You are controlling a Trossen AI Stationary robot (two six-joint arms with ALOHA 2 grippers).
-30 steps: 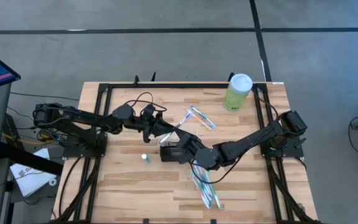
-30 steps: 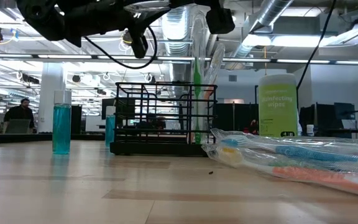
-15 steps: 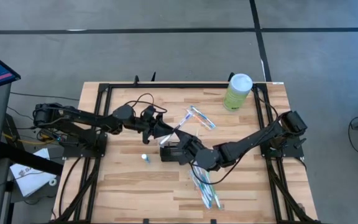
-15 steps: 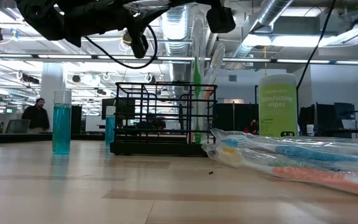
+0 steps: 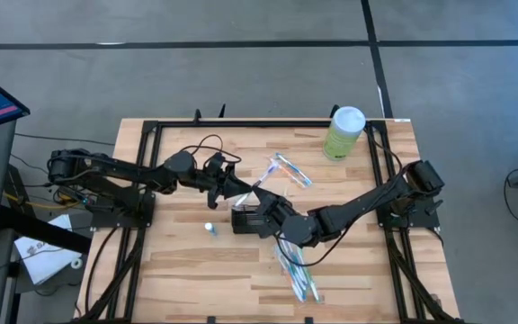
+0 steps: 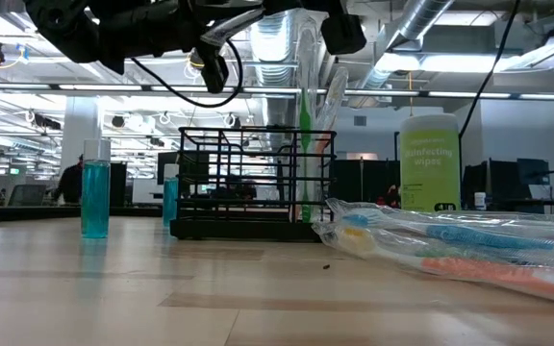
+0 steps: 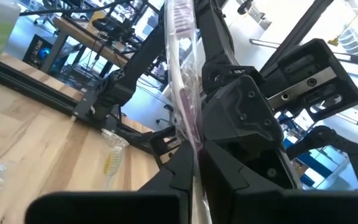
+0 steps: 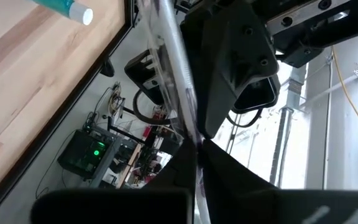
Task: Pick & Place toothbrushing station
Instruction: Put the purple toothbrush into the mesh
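Note:
The toothbrushing station (image 5: 239,223), a low black wire-mesh holder (image 6: 258,183), stands at mid-table. A toothbrush in a clear wrapper (image 6: 305,115) stands upright at its right end. In the low view its lower end reaches down into the mesh. My left gripper (image 5: 241,191) comes from the left and my right gripper (image 5: 264,209) from the right. Both are above the holder and both are shut on another wrapped toothbrush, face to face. My left gripper pinches the wrapper's upper part (image 7: 193,163) between its two fingers, below the bristle end (image 7: 180,15). The fingers lie level, coming from the table's left, across the slanting wrapper. My right gripper pinches the same wrapper (image 8: 193,138) between its two fingers, close to the left one. Its fingers lie level, from the table's right, across the wrapper. The wrapper is held in the air, clear of the holder.
A small blue tube (image 5: 209,229) stands left of the holder. Two wrapped toothbrushes lie behind it and a pile of several (image 5: 297,274) lies toward the near edge. The pale-green wipes canister (image 5: 343,132) stands at the far right. A black frame (image 5: 241,124) borders the table.
My left gripper has shut on the wrapped toothbrush, staying where it was. My right gripper and the wrapper have kept their place.

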